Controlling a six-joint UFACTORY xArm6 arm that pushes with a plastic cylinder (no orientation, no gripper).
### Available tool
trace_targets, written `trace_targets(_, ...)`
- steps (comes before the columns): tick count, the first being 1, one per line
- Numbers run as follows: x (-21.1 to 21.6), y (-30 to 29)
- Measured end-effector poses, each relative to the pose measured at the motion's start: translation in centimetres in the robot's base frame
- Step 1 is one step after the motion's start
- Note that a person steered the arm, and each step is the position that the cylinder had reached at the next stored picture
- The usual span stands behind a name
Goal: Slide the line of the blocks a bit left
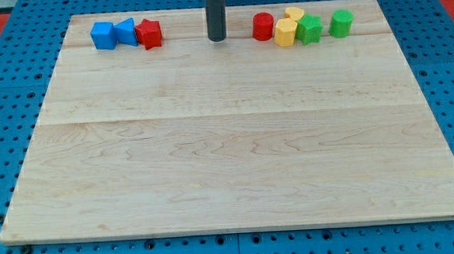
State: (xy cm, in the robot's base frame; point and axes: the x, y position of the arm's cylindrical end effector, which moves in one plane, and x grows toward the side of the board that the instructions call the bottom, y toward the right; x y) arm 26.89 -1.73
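Single view, wooden worktop (237, 165) on a blue pegboard surround.

Blocks sit in a rough row along the view's top edge, in two clusters. View's left cluster: blue cube (102, 35), a second blue block (126, 31) (shape unclear, perhaps wedge-like) and red star-like block (150, 34), packed touching or nearly so. View's right cluster: red cylinder (263, 26), yellow block (286, 33) with another yellow block (294, 14) just behind it, green star-like block (310, 29), then green cylinder (341, 23) slightly apart at the far end.

My tip (217, 39) stands in the gap between the clusters, nearer the red cylinder than the red star-like block, touching neither. The tool is a plain rod: nothing to clench or release, nothing grasped.

Step in hand, by my reading: positioning, no push engaged. To shift the line toward the view's left, the tip should go round to the right of the green cylinder and sweep leftward along the row, since from the gap it can only drive the left cluster.

Risk: the staggered yellow pair may fan out under an end push.

Containers: none on the worktop.
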Motion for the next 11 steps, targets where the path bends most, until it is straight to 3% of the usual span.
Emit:
trace_targets(6, -1.0, -7.3)
trace_targets(8, -4.5, -15.4)
trace_targets(11, -5.2, -16.7)
